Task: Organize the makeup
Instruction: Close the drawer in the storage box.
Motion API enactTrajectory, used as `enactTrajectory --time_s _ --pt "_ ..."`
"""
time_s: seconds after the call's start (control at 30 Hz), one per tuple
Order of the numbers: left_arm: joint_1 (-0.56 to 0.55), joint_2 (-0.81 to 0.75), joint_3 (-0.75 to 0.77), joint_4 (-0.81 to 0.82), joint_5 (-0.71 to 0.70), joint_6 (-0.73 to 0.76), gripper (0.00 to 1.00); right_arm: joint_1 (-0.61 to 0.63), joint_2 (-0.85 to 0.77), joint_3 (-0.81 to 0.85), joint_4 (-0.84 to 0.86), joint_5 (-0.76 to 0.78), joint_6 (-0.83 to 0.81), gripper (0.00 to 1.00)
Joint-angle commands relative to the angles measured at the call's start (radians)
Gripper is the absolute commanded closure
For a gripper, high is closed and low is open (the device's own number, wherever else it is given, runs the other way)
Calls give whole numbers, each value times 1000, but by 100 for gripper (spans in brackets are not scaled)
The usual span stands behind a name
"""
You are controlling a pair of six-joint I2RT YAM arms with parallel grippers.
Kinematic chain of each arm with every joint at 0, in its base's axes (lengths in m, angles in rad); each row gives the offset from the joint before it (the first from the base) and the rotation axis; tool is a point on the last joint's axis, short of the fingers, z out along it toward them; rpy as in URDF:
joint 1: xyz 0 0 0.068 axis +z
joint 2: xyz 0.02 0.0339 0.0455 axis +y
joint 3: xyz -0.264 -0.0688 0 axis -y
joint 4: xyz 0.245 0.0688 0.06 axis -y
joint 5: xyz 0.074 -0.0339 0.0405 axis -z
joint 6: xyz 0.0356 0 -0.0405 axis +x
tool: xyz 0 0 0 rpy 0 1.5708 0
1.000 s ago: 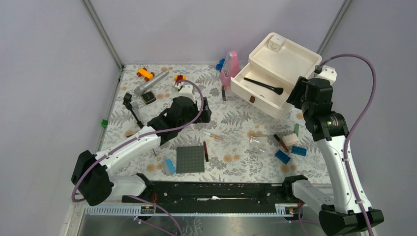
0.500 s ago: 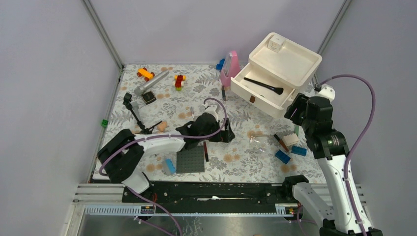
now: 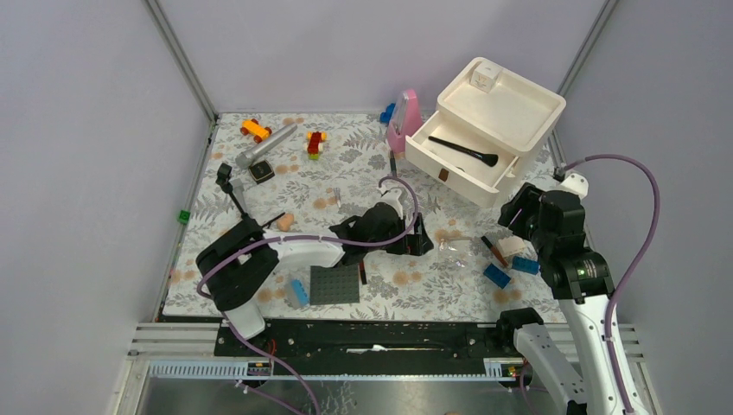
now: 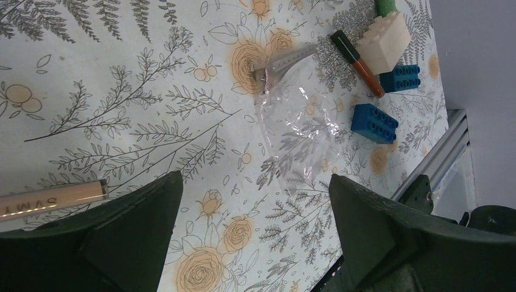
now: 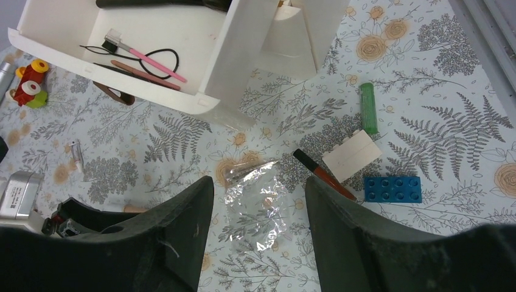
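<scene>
Two sticks lie within reach. One pale pink stick [image 4: 52, 201] rests on the bench [image 4: 122, 91] just left of the left tool [image 4: 255, 176]. One red-and-black stick [image 4: 359, 64] lies further right, its side touching a cream block [image 4: 383, 42]. Both look light, stiff and smooth-barrelled, so I judge they will roll or skid if nudged. The best hold is across the middle of the barrel, fingers square to its length. One clear wrapper [image 4: 298, 121] lies between them, flimsy and likely to slip.

The left tool hangs low with its jaws wide apart and nothing in them. The right tool [image 5: 258, 182], over the wrapper, also stands apart and empty.

At the far right stands one white organiser [image 3: 501, 108] with one black brush [image 3: 462, 151] in its open drawer. The right wrist view adds one pink-handled brush [image 5: 146, 58] and one brown pencil [image 5: 143, 73] in a drawer there. Nearby are two blue bricks [image 4: 374, 121] and one green cylinder [image 5: 368, 108].
</scene>
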Motion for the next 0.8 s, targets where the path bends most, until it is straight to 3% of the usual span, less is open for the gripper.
enactTrajectory --time_s 0.0,0.5,0.77 --pt "-5 17 45 77 11 -13 1 1 1 10 1 2 15 36" --pt "-58 147 123 69 19 -18 5 1 -63 -137 13 -61 82 43" --pt "-61 63 83 59 -83 56 5 2 22 12 64 90 42 38"
